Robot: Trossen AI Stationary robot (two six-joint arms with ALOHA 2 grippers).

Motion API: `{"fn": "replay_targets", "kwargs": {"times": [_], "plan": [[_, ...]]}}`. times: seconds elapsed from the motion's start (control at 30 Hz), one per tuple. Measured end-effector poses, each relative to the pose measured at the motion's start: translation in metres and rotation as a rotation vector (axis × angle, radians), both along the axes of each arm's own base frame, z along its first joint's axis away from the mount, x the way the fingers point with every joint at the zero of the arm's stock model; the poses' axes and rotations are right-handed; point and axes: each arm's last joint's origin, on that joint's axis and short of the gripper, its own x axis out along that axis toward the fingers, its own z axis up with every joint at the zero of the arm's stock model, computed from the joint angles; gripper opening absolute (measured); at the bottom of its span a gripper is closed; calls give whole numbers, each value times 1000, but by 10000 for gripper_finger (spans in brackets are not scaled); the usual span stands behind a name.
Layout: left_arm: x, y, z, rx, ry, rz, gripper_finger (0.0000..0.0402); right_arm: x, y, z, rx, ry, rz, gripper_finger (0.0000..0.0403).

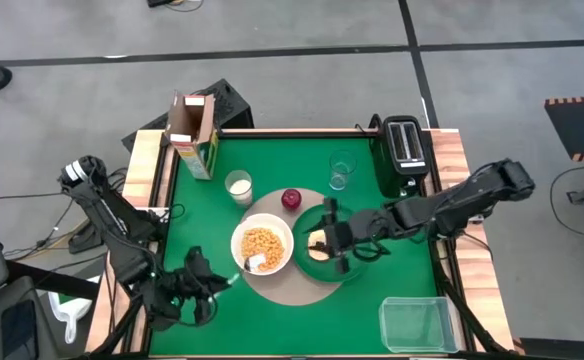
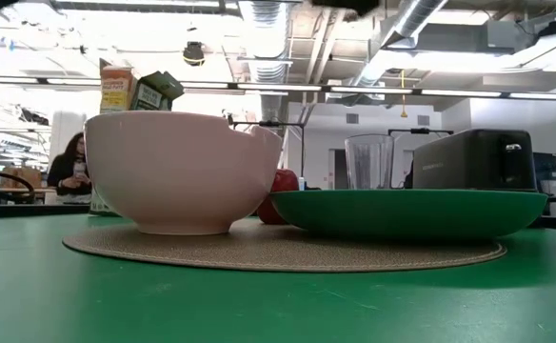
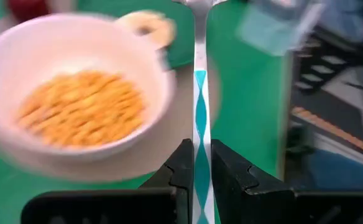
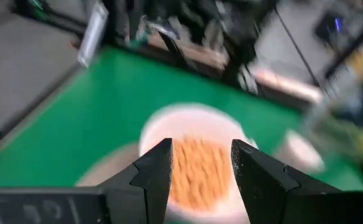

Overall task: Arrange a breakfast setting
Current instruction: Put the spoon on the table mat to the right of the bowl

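Placed: white bowl [image 1: 262, 246] of cereal and dark-green plate [image 1: 312, 262] sat on the round tan mat [image 1: 302, 290].
Left gripper [image 3: 195, 167]: I pinched the spoon [image 3: 199, 112] tight.
Right gripper [image 4: 200, 163]: my jaws stood apart, empty.
Left: spoon unplaced.

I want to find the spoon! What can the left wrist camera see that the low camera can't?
Only the left wrist view shows the spoon, clamped upright between the left gripper fingers, and the cereal inside the bowl. Only the low view shows the black toaster, the clear glass and the dark-green plate's side. Both show the white bowl sitting on the round tan mat.
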Motion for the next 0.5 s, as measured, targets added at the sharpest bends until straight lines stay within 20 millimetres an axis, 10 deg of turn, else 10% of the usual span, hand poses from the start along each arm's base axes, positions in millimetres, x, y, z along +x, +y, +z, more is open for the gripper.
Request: {"fn": "replay_targets", "kwargs": {"times": [0.5], "plan": [[18, -15, 21, 72, -178, -240, 20, 64, 28, -21, 31, -522, 271, 191]]}}
